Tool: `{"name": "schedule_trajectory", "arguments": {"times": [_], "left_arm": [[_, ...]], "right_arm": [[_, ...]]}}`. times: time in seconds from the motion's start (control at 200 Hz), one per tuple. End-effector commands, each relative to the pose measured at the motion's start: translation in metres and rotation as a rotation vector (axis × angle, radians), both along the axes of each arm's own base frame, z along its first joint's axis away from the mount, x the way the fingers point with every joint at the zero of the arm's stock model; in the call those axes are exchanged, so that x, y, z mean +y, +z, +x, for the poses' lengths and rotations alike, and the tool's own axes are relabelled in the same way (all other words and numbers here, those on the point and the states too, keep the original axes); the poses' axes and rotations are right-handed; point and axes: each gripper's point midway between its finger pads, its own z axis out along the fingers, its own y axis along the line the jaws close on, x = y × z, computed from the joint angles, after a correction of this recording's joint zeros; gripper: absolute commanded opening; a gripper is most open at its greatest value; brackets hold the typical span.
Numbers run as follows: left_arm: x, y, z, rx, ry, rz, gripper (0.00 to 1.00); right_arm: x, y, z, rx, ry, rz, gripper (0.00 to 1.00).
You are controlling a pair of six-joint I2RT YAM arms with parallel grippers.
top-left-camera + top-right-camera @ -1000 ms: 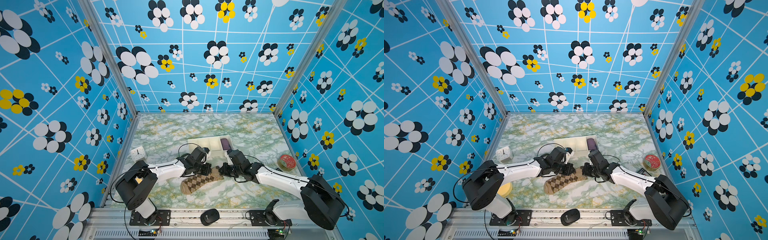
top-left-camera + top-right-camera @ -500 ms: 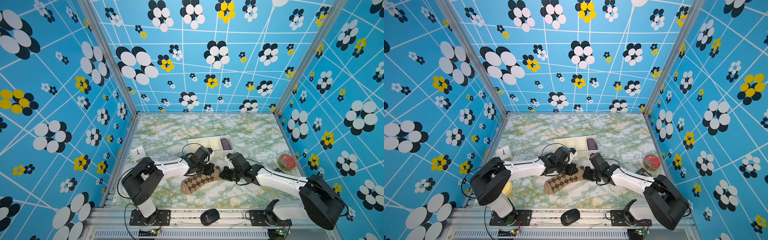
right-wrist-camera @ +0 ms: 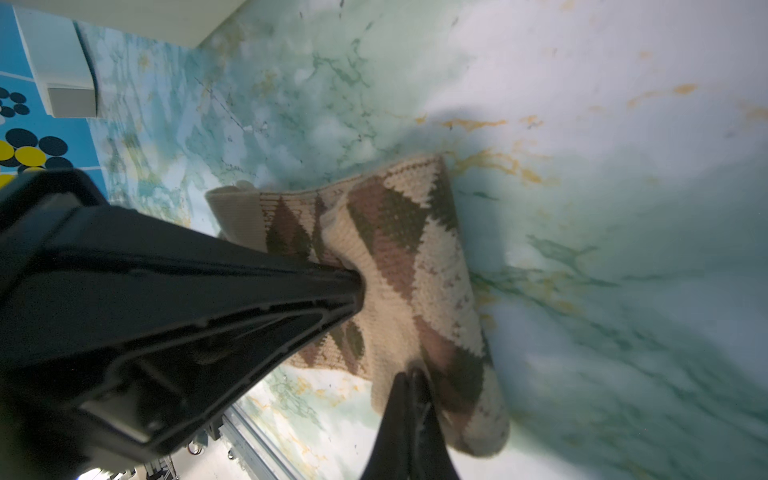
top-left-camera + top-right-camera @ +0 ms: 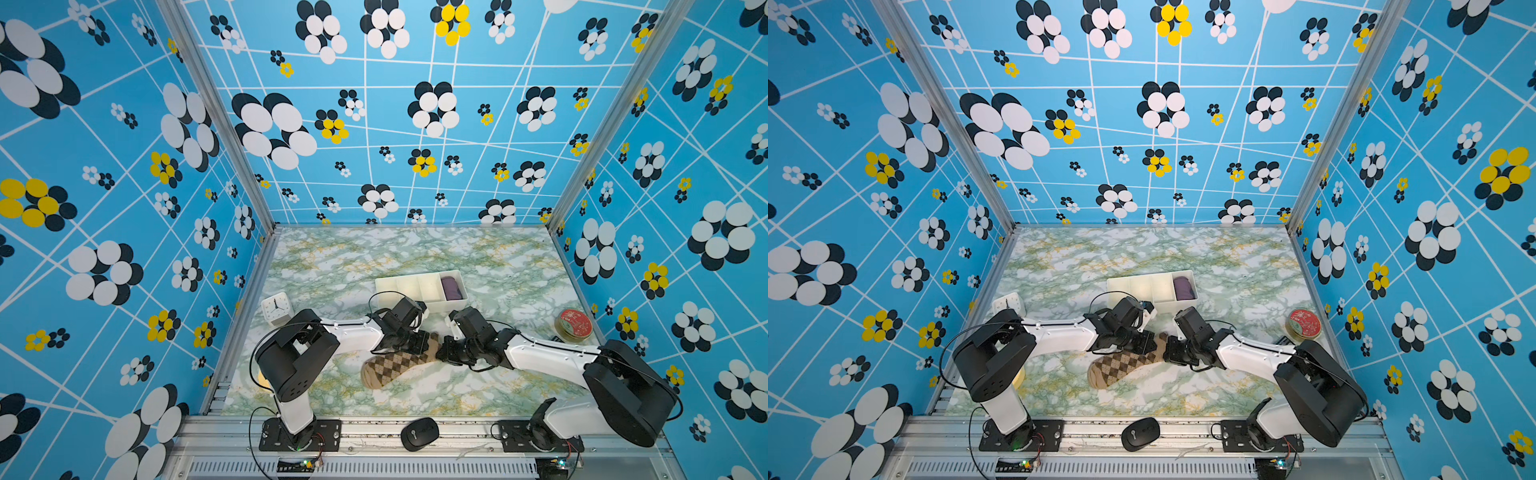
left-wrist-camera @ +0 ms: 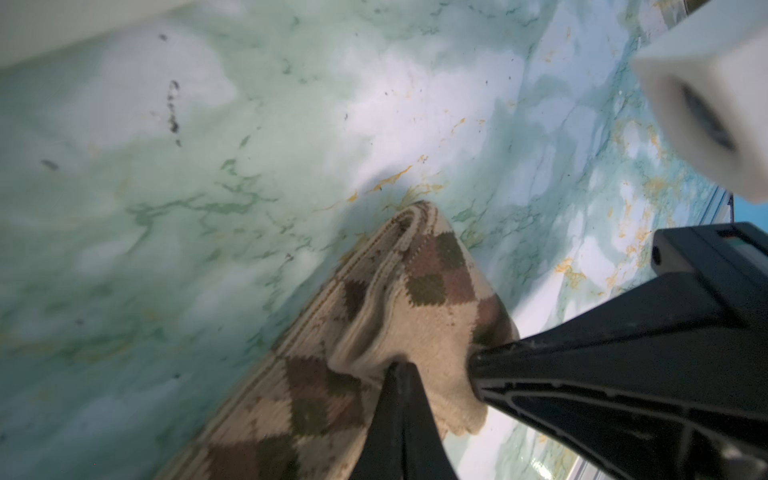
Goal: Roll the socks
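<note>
- In both top views: a white rectangular tray (image 4: 399, 286) (image 4: 1133, 286), smooth-walled, split into four compartments in a row. In the compartment farthest right, a plain purple fabric bundle (image 4: 451, 288) (image 4: 1184, 287).
- Same views: tan knit socks (image 4: 395, 365) (image 4: 1121, 370) with dark brown argyle diamonds. Flat on the glossy green-and-white marbled table (image 4: 332, 266), in front of the tray and apart from it.
- Long axis slanted: rounded toe toward the front left, cuff end toward the back right, between the two claws.
- Left gripper (image 4: 419, 343) (image 4: 1148, 343) down on the cuff end from the left, right gripper (image 4: 442, 351) (image 4: 1169, 351) from the right, tips close together.
- Off to the sides: a small white square clock (image 4: 276, 307) by the left wall, a round red-lidded tin (image 4: 574, 324) near the right wall, a black oval mouse (image 4: 419, 433) on the metal front rail.
- Left wrist view: black tapered tips of the left gripper (image 5: 436, 363) pinching a raised fold of the socks (image 5: 415, 299). Coarse knit, ribbed cuff edge doubled over, layers stacked.
- Right wrist view: right gripper (image 3: 384, 328) likewise nipped onto the socks (image 3: 415, 249), with fabric bunched between its tips and the end curled over on itself.
</note>
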Motion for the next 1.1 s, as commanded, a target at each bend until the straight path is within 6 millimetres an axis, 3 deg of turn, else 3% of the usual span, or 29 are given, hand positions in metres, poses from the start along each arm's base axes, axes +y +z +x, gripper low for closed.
{"name": "schedule_trajectory", "arguments": {"times": [0.0,0.11,0.245,0.455,1.095], "left_arm": [[-0.008,-0.003,0.002,0.008,-0.005,-0.01,0.05],[-0.006,-0.01,0.001,0.022,-0.005,0.002,0.05],[-0.003,-0.014,-0.002,0.03,-0.008,0.014,0.05],[0.002,-0.019,-0.005,0.036,-0.008,0.035,0.05],[0.005,-0.027,-0.011,0.06,-0.009,0.04,0.05]], "right_arm": [[0.0,-0.005,-0.005,0.019,0.009,-0.007,0.0],[-0.001,0.005,-0.001,-0.017,0.005,-0.008,0.03],[-0.01,0.024,0.009,-0.072,-0.017,-0.01,0.16],[-0.032,0.023,0.015,-0.073,-0.091,0.0,0.29],[-0.029,0.0,0.01,0.0,-0.133,0.13,0.3]]}}
